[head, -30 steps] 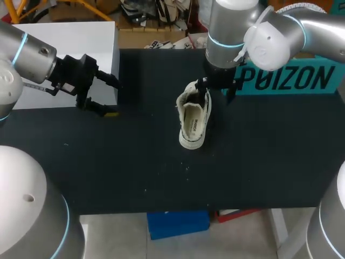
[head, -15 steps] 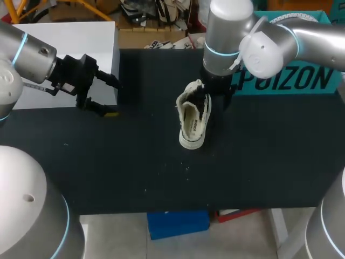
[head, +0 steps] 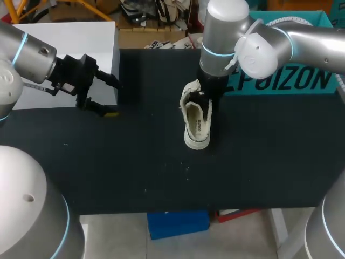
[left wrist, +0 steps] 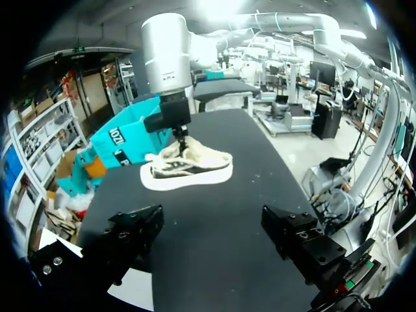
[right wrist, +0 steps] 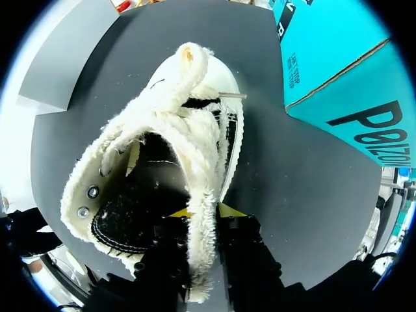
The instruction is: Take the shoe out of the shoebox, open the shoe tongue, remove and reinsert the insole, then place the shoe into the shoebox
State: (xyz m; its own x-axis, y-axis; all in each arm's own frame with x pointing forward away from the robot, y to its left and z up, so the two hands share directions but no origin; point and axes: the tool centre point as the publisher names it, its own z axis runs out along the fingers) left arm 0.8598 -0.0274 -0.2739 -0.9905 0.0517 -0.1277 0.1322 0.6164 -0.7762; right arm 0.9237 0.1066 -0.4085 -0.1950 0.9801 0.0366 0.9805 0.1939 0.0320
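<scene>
place: robotics lab | evidence: left arm [head: 29, 54], right arm [head: 269, 43] over black worktable [head: 135, 167]

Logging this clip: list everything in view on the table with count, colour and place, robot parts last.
shoe: one, cream with a fleecy collar, near the middle of the table
shoebox: one, teal, at the table's far right, behind the shoe
white box: one, white, far left corner
table: one, black top
left gripper: one, black with yellow tips, open, beside the white box, holding nothing
right gripper: one, yellow tips, shut on the shoe's collar
</scene>
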